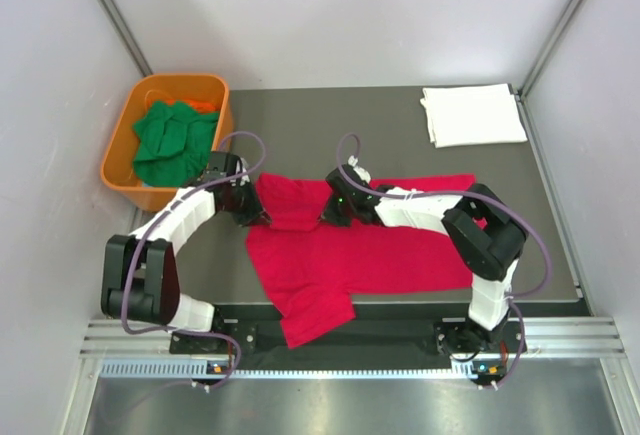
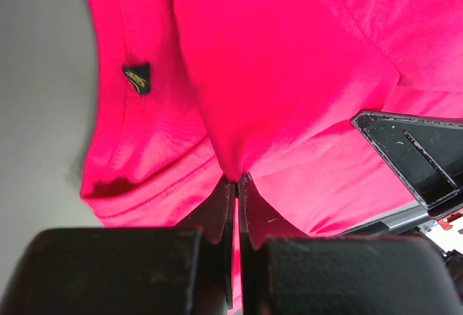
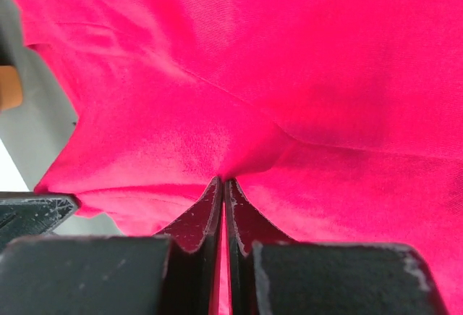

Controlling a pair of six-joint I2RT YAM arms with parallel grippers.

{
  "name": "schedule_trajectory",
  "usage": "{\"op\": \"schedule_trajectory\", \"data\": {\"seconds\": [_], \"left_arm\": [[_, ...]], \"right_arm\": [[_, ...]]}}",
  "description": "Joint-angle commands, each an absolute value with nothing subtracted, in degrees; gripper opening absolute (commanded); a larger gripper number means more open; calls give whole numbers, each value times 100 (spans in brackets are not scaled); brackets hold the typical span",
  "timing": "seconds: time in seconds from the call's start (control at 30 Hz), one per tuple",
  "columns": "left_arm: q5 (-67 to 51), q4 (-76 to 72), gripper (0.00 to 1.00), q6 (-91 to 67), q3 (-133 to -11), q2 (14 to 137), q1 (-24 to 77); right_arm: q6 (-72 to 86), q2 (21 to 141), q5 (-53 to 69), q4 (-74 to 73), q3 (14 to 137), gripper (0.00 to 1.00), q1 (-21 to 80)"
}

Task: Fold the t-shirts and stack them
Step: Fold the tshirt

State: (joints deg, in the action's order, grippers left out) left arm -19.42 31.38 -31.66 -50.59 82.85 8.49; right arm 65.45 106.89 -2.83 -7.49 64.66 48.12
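Pinching the red t-shirt (image 1: pixel 370 255) in fully closed left jaws. Pinching it likewise in right jaws — over the table (image 1: pixel 300 140).

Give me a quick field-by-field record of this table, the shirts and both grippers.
red t-shirt: spread on table, one sleeve hanging over the near edge
left gripper: shut on red t-shirt, at its left edge
right gripper: shut on red t-shirt, well in from its far edge
white t-shirt: folded, far right corner
green t-shirts: bunched in orange tub, far left
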Motion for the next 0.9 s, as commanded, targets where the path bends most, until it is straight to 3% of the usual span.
{"op": "schedule_trajectory", "data": {"seconds": [0.0,0.87], "left_arm": [[-1881,3401,0,-3313,-5063,7937,949],[-1459,3893,0,-3981,-4623,7453,2109]], "right_arm": [[6276,10292,-439,-835,6609,0,4878],[5687,9976,-413,-1274,6390,0,4843]]}}
